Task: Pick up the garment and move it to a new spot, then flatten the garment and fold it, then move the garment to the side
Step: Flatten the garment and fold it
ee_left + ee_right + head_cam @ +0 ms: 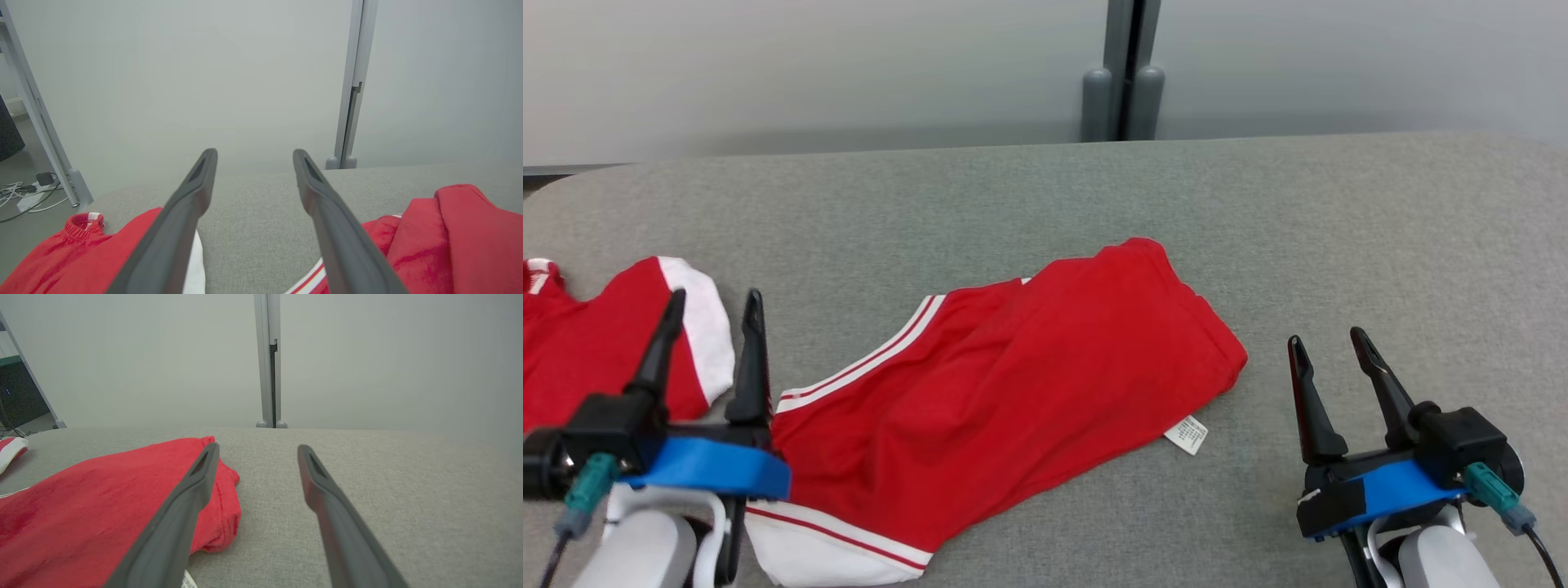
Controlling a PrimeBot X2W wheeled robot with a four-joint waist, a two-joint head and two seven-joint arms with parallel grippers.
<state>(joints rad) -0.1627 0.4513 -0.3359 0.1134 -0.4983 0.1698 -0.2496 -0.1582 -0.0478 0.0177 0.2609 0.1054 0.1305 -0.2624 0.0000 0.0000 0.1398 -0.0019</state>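
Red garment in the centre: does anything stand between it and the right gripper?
Nothing visible does. Only bare grey table separates the open right gripper from the red garment; its white label pokes out on that side.

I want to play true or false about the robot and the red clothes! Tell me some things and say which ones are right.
1. The red garment lies on the grey surface. True.
2. The left gripper is squeezing the cloth. False: its fingers are spread apart and hold nothing.
3. The right gripper is open, beside the garment and not touching it. True.
4. The garment has blue stripes. False: it has white stripes along its side.
5. A white label sticks out at the garment's edge. True.
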